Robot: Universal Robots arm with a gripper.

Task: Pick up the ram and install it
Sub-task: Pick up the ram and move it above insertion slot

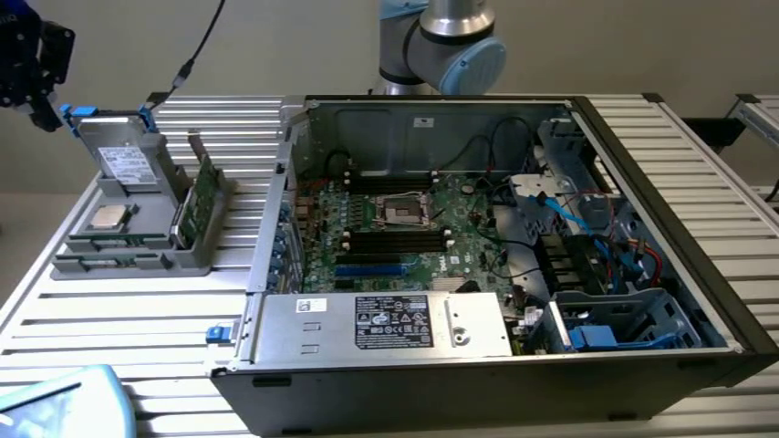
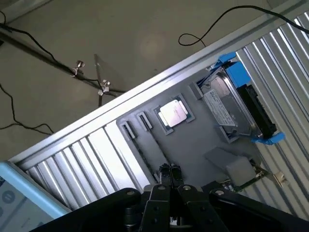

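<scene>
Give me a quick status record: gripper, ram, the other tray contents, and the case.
gripper: shut, nothing seen held, raised over the tray's side of the table, apart from the case
tray: grey, on the table at the exterior view's left of the case
ram: thin green strip, apparently in a front groove of the tray; not picked up
processor: silver square chip, flat in the tray
hard drive: in a blue caddy, at the tray's far end
green card: upright on edge
case: open, motherboard exposed

We are finding printed labels on the silver power supply [image 1: 475, 325] and the hard drive [image 2: 227, 108], but we are making out no words.
</scene>
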